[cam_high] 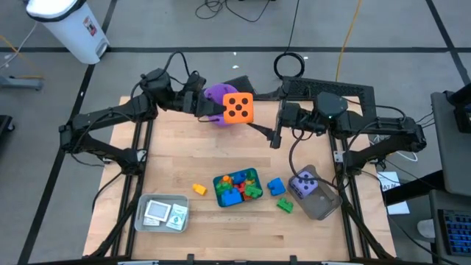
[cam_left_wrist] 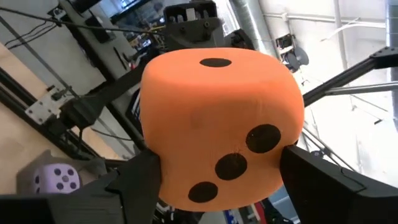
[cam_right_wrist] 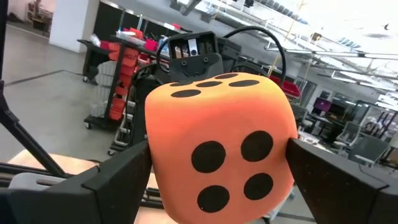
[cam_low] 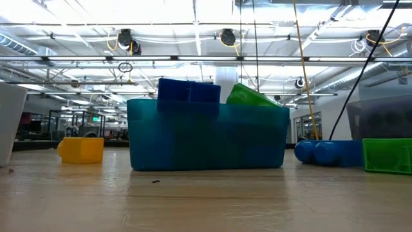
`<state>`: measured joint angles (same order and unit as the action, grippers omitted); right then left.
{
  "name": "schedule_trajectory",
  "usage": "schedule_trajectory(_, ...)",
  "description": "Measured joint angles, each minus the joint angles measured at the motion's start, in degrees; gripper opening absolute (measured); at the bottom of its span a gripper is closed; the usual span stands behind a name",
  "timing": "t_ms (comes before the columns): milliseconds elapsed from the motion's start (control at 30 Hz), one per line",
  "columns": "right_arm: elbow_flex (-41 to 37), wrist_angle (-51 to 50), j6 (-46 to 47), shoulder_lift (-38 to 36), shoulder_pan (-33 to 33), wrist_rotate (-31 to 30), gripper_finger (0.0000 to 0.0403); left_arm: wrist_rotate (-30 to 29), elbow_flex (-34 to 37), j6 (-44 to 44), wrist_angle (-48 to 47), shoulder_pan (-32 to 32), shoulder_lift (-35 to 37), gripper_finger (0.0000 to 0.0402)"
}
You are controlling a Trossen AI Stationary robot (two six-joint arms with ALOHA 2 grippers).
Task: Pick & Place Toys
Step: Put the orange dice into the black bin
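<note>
left fingers (cam_left_wrist: pixel 143 186) around one orange die (cam_high: pixel 238 107)

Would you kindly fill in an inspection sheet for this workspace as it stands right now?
Surface: wooden table, with trays and loose bricks on it.
Job's things: orange die held above the table's far side; purple die in the clear tray; bricks heaped in the teal tray; yellow brick, blue brick and green brick loose beside it; cards in the grey tray.
Clutter: purple bucket behind the orange die.
Grippers: left tool shut on the orange die; right tool open around the same die.
Cables: black cable coil and yellow cable on the floor.
Surroundings: white bin; no person seen.
</note>
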<state>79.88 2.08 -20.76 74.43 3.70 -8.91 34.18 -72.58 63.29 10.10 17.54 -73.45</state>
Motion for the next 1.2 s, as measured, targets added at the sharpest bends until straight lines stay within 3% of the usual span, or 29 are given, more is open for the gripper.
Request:
schedule_trajectory(200,-2.07,0.33,0.75,-0.01,-1.35,-1.24,0.0353,-0.60,0.00,-0.45,-1.66,-0.11,0.00,0.0291)
schedule_trajectory(433,-4.09,1.24,1.10,-0.22,-1.53,-6.65,0.0350,-2.76,0.00,0.34,-1.14,-0.47,-3.58,0.0308)
schedule_trajectory(767,-4.09,2.19,0.25,-0.33,-1.51,-6.55,0.0350,-4.18,-0.09,3.54,11.58,-0.81,-6.86,0.0353)
schedule_trajectory(1200,-4.13,1.45,2.13,-0.16,-1.09,-6.44,0.0350,-7.78,-0.11,3.31,11.39,-1.18,-7.30,0.0356)
